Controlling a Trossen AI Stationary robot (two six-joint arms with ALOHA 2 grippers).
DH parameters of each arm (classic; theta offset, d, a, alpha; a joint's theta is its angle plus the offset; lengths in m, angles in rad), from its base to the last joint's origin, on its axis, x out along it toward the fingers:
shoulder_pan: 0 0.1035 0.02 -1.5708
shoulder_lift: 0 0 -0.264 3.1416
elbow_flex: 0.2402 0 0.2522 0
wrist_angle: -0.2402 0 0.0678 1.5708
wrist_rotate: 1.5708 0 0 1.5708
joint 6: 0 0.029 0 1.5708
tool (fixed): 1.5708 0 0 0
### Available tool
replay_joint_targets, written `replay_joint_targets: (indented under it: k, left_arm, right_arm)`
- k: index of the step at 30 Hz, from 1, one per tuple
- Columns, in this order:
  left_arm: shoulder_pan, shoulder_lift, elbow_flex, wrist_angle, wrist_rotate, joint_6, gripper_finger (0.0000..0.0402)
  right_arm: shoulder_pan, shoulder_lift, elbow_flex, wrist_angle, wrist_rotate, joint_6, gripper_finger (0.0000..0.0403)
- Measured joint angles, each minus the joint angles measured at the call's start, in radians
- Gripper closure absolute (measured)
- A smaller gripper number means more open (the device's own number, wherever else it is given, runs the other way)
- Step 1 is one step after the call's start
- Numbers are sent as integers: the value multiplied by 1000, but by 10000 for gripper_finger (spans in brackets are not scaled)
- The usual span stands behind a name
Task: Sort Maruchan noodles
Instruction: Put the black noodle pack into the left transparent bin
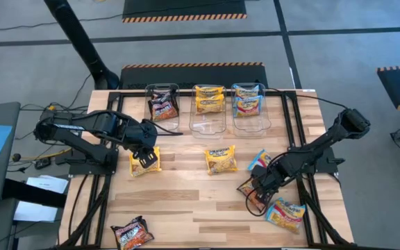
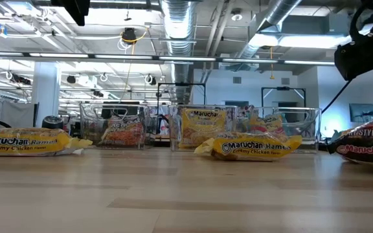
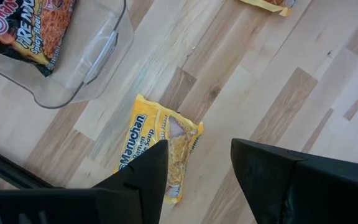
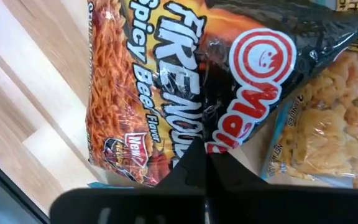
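My right gripper (image 4: 205, 163) is pinched shut on the edge of the dark packet (image 4: 185, 81) at the table's right-front, left gripper (image 3: 197, 168) spread above a yellow packet (image 3: 157, 149); light, crinkly, slippery film, so I'd grip the seam.

- A pale wooden table (image 1: 186, 201) carries everything.
- Three clear tubs (image 1: 208, 123) stand side by side along its far edge.
- A yellow packet (image 1: 221, 160) lies near the middle.
- Another yellow packet (image 1: 145, 161) lies toward the left.
- A dark maroon packet (image 1: 132, 233) lies at the near edge.
- A blue-and-pink packet (image 1: 258, 160) and a light blue packet (image 1: 285, 214) lie on the right; a dark packet (image 1: 251, 192) between them seems to rest on the wood, partly hidden.
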Motion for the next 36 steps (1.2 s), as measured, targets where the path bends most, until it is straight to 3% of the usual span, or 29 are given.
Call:
replay_joint_targets:
  k: [7,12,22,36]
  left_arm:
    - [2,0,0,0,6,-39,229]
    - [2,0,0,17,7,-42,228]
    - [2,0,0,231,66,-3,228]
    - [2,1,0,529,68,-91,228]
  right_arm:
    - [16,0,76,-5,11,-59,399]
    - [30,1,181,-58,88,-117,400]
    - [29,1,401,-192,226,-253,400]
    - [-74,0,593,-207,365,-539,400]
